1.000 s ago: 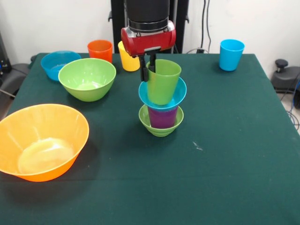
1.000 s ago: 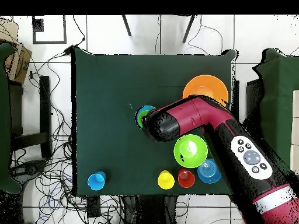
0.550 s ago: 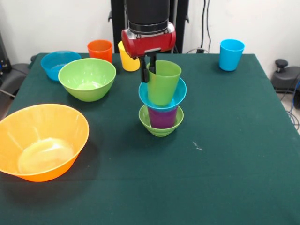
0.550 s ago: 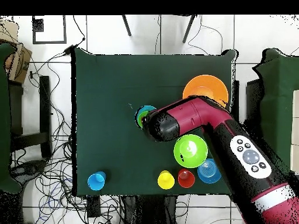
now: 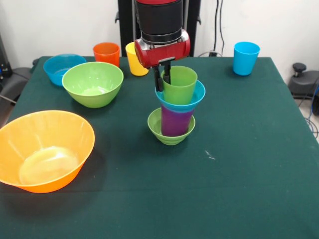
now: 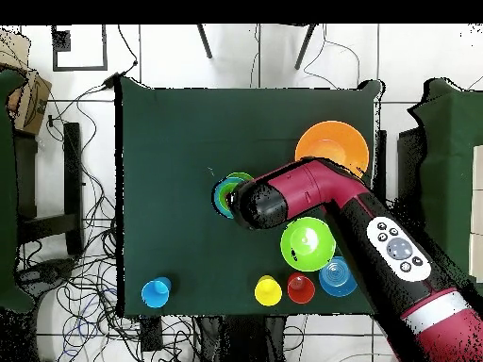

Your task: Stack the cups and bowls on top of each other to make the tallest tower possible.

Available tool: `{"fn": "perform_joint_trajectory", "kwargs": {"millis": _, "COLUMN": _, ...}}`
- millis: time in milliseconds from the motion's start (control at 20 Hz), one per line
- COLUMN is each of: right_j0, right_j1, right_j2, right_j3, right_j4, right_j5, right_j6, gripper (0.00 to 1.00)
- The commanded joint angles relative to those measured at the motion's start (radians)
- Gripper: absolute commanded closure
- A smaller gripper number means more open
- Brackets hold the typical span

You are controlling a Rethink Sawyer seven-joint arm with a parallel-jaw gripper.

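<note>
The end effector stands over the tower, its two dark fingers straddling the rim of the green cup, one finger outside the wall and one inside, so it is clenched on that cup. The green cup sits in the small blue bowl, which rests on the purple cup, and that stands in the small green bowl on the worktop. The upper two pieces look tilted and pushed to one side of the purple cup (the blue bowl overhangs it unevenly), so I judge the column is less than steady while held. As for progress, four pieces are stacked and six are left. All of them lie apart from the tower: the very large orange bowl well off to one side and nearer the camera, the medium green bowl and the medium blue bowl beyond that, the orange cup and yellow cup behind the tower near the far edge, and the light blue cup at the far corner on the other side. In the overhead view the arm covers most of the tower.
</note>
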Motion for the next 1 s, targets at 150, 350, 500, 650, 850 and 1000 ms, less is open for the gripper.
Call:
{"fn": "perform_joint_trajectory", "kwargs": {"millis": 150, "right_j0": 0.035, "right_j1": 0.079, "right_j2": -0.045, "right_j3": -0.030, "right_j4": -0.093, "right_j5": -0.013, "right_j6": -0.225, "gripper": 1.00}}
{"fn": "perform_joint_trajectory", "kwargs": {"millis": 350, "right_j0": 0.036, "right_j1": 0.089, "right_j2": -0.048, "right_j3": -0.041, "right_j4": -0.102, "right_j5": -0.020, "right_j6": -0.227, "gripper": 1.00}}
{"fn": "perform_joint_trajectory", "kwargs": {"millis": 500, "right_j0": 0.035, "right_j1": 0.094, "right_j2": -0.045, "right_j3": -0.056, "right_j4": -0.101, "right_j5": -0.017, "right_j6": -0.237, "gripper": 1.00}}
{"fn": "perform_joint_trajectory", "kwargs": {"millis": 650, "right_j0": 0.031, "right_j1": 0.084, "right_j2": -0.039, "right_j3": -0.060, "right_j4": -0.093, "right_j5": -0.009, "right_j6": -0.243, "gripper": 1.00}}
{"fn": "perform_joint_trajectory", "kwargs": {"millis": 850, "right_j0": 0.022, "right_j1": 0.062, "right_j2": -0.031, "right_j3": -0.039, "right_j4": -0.083, "right_j5": -0.008, "right_j6": -0.243, "gripper": 1.00}}
{"fn": "perform_joint_trajectory", "kwargs": {"millis": 1000, "right_j0": 0.023, "right_j1": 0.065, "right_j2": -0.031, "right_j3": -0.042, "right_j4": -0.083, "right_j5": -0.010, "right_j6": -0.240, "gripper": 1.00}}
